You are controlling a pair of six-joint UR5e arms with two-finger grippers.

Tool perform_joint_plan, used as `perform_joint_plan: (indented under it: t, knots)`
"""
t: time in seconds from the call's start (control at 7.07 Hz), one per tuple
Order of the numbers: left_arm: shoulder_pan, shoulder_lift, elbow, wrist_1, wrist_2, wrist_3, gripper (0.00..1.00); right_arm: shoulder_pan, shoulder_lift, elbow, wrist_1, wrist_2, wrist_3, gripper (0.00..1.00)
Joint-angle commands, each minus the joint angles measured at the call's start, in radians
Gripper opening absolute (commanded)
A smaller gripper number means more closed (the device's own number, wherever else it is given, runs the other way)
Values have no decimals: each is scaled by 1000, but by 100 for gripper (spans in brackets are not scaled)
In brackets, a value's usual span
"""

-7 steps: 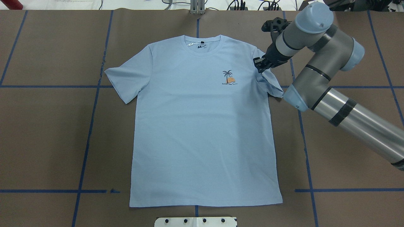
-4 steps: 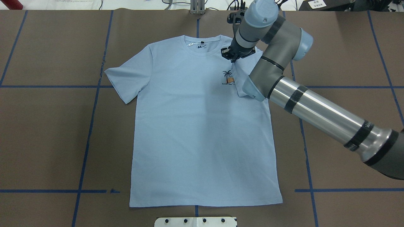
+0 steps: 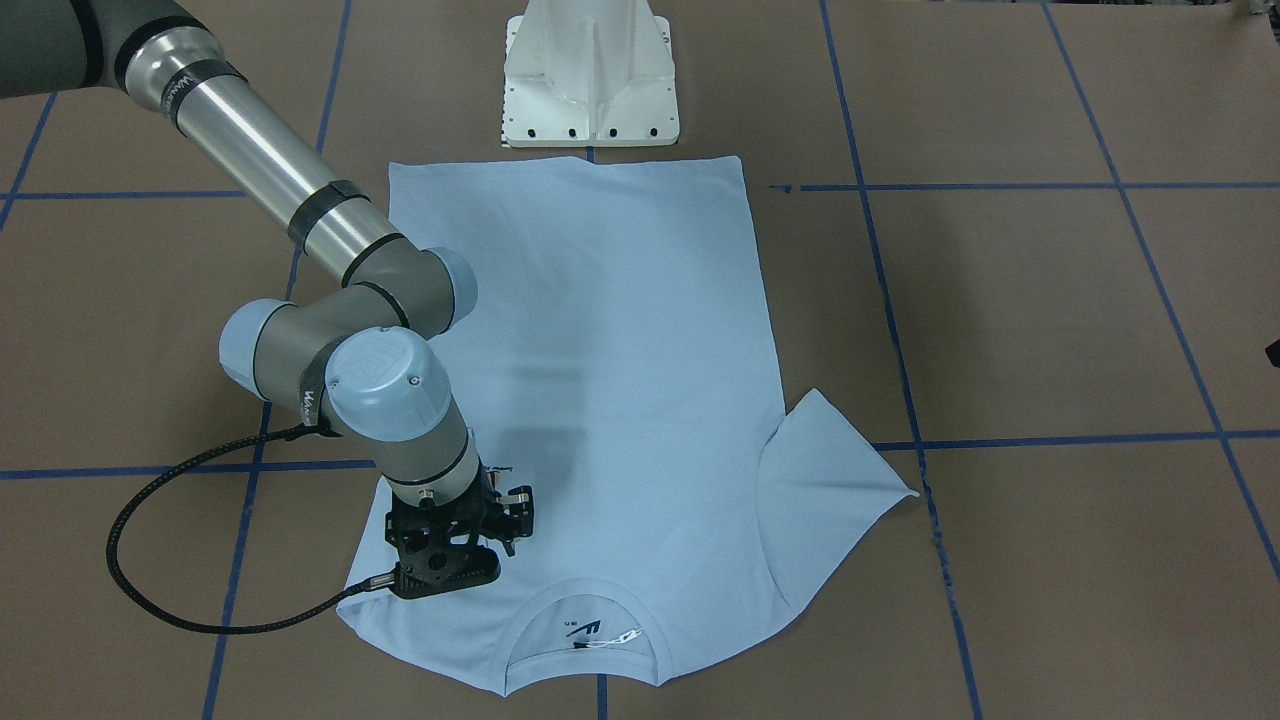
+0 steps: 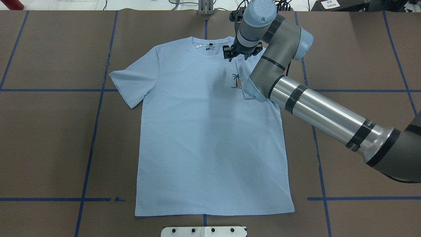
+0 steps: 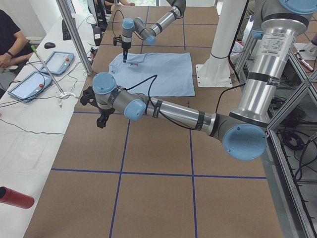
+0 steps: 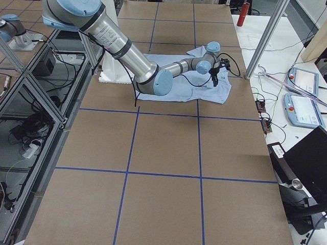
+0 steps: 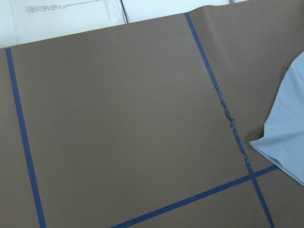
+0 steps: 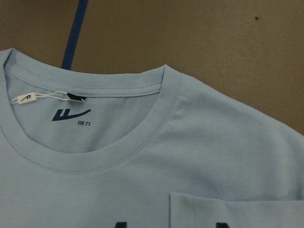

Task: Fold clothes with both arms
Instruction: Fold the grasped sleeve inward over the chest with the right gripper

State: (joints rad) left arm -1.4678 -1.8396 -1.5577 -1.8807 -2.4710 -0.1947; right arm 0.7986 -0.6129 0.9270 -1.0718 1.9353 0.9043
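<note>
**Front-facing:** light blue T-shirt (image 3: 620, 330) lay flat on the brown table cover (image 3: 1050, 300). Its hem was twd the white pedestal base (image 3: 590, 90) at top, collar (image 3: 590, 592) at bottom centre. R arm (image 3: 260, 150) stretched in from upper left. R gripper (image 3: 508, 522) pointed down at the shirt's lower-left shoulder area, and the arm hid the sleeve there. The spread sleeve (image 3: 835, 480) lay out at right.

**Overhead:** showed what the front view hid. The folded sleeve (image 4: 243, 74) lay inward over the chest, its edge covering part of the palm print (image 4: 235, 80). Its top corner ran up into the R gripper's fingers, which were opening to release it.

**Ext. left:** only view w/ the L gripper (image 5: 101, 120), on the L arm (image 5: 173, 110). It hung over bare cover, well apart from the shirt; can't tell if its fingers were clenched or released. An operator (image 5: 10, 34) sat at upper left.

**Ext. right:** R gripper showed small, above the shirt's collar end.

**L wrist:** cover, blue tape (image 7: 232, 128), and one sleeve tip at the right edge.

**R wrist:** close on the collar and dark neck label (image 8: 76, 98). The folded sleeve's hem lay at bottom right.
</note>
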Motion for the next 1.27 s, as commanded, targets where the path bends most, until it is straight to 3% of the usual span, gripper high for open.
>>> perform_joint_plan:
  t: [0.0, 0.14, 0.57, 0.71, 0.85, 1.13]
  knots:
    - [56, -42, 1, -21, 79, -158, 100, 8, -27, 94, -104, 93, 42, 100]
    - [122, -46, 1, -99, 117, -330, 100, 20, -53, 227, -295, 135, 42, 100]
    - [364, -59, -2, -309, 335, -789, 100, 57, -171, 528, -601, 160, 41, 100]
    - [477, -85, 7, -319, 466, -895, 100, 59, -238, 620, -612, 159, 41, 100]
    - [550, -133, 57, -325, 580, -922, 99, 62, -251, 633, -612, 157, 42, 100]
    - [578, -199, 233, -476, 647, -930, 98, 62, -260, 631, -603, 156, 42, 100]
